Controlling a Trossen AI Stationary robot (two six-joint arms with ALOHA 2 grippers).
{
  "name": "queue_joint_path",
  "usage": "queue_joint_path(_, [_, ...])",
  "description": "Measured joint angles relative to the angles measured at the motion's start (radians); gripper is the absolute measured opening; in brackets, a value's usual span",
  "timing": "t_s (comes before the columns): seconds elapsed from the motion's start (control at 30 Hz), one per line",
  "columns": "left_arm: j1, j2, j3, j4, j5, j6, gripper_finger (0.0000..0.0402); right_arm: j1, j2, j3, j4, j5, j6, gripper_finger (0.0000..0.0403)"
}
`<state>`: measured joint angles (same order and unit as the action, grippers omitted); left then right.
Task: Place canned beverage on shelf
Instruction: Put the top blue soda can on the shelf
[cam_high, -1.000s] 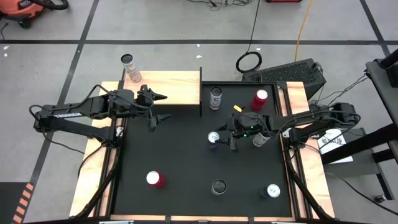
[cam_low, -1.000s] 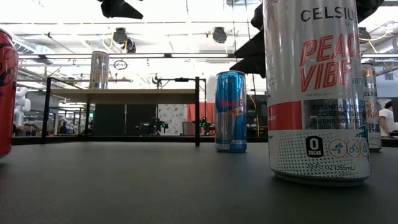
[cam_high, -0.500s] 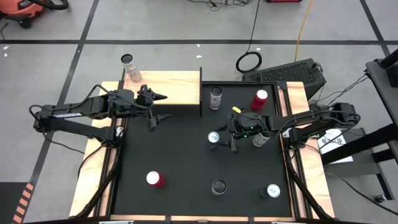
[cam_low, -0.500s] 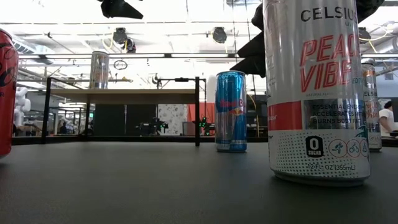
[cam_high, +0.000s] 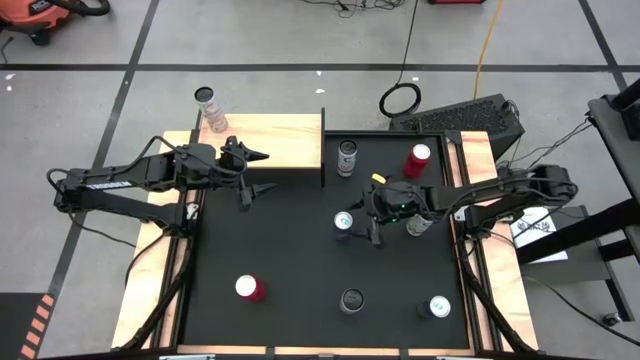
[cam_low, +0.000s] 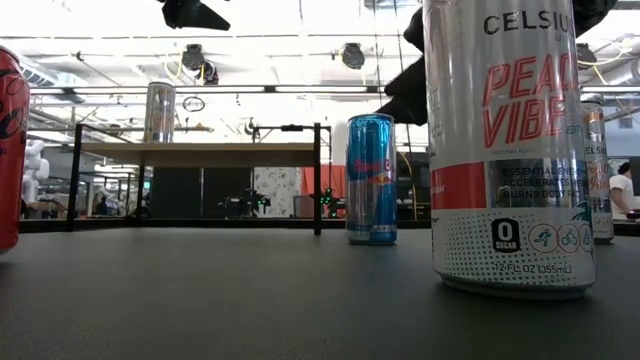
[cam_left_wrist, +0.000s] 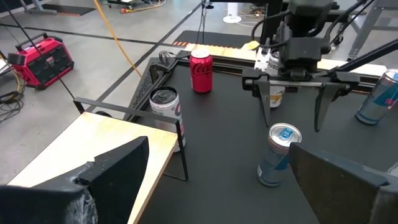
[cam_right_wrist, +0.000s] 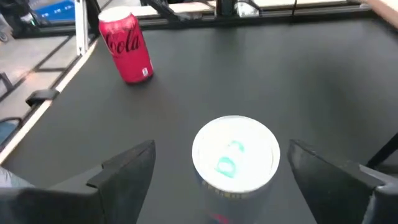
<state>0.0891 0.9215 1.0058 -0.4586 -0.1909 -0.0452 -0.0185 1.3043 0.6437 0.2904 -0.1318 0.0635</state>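
The shelf (cam_high: 280, 140), a pale wood board on thin black legs, stands at the table's far left; it also shows in the low view (cam_low: 200, 153). A silver can (cam_high: 208, 105) stands upright on its far left corner. A slim blue can (cam_high: 343, 222) stands upright on the black table near the middle. My right gripper (cam_high: 372, 210) is open just right of it and above it, tilted down, with the can top (cam_right_wrist: 235, 155) showing ahead between its fingers, untouched. My left gripper (cam_high: 266, 171) is open and empty, above the shelf's near right part.
Other upright cans stand on the table: a grey one (cam_high: 346, 157) and a red one (cam_high: 417, 158) at the far side, a silver one (cam_high: 418, 222) by my right arm, and a red (cam_high: 248, 288), a dark (cam_high: 352, 300) and a blue-white one (cam_high: 437, 307) near the front.
My right gripper has edged slightly toward the table's right, away from the blue can, staying open. The cans have kept still.
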Motion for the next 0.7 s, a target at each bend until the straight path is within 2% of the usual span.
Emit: queue_joint_path(0.7, [0.0, 0.0, 0.0, 0.0, 0.0, 0.0, 0.0391, 0.0, 0.136, 0.0, 0.128, 0.03, -0.034, 0.035])
